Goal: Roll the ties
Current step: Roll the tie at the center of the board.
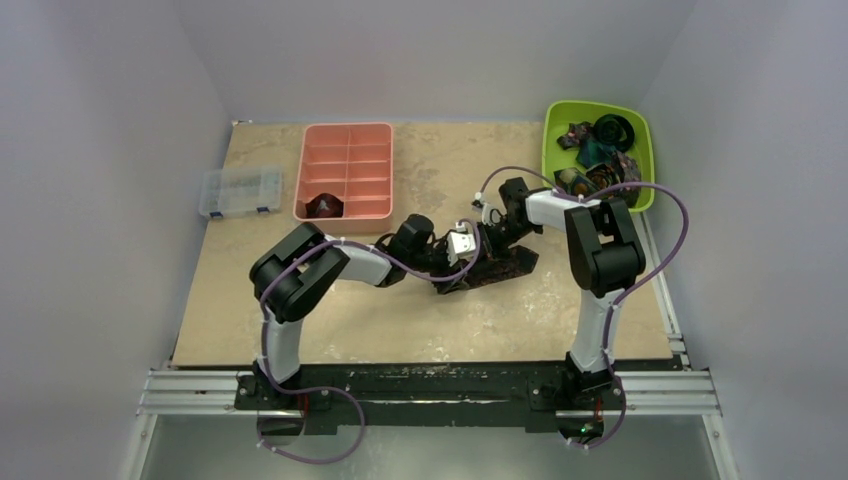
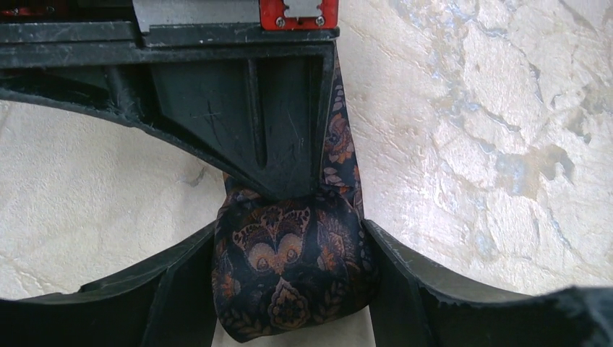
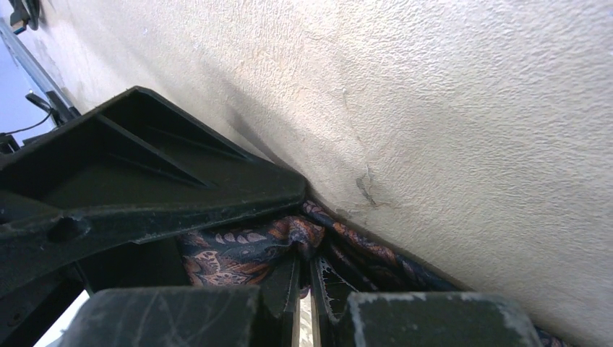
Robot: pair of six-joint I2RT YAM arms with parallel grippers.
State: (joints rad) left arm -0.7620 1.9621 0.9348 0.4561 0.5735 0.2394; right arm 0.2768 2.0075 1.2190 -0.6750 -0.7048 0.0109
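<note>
**Tie gripped from 2 sides**

The dark patterned tie (image 1: 498,268) lies at the middle of the worktop (image 1: 400,320). The left fingers (image 2: 181,289) hold its bunched end between them; the right fingers (image 3: 278,289), almost closed, pinch its fabric.

Two arms (image 1: 300,278) (image 1: 603,252), three containers (image 1: 347,127) (image 1: 549,150) (image 1: 240,190), one tabletop tie (image 1: 506,268).

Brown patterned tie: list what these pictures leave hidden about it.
Top view: the arms cover much of the tie; how far it is rolled is hidden.
Left wrist view: the left end effector hides the roll's sides; a black part covers the strip beyond.
Right wrist view: the right end effector blocks most of it; grip unclear.
</note>
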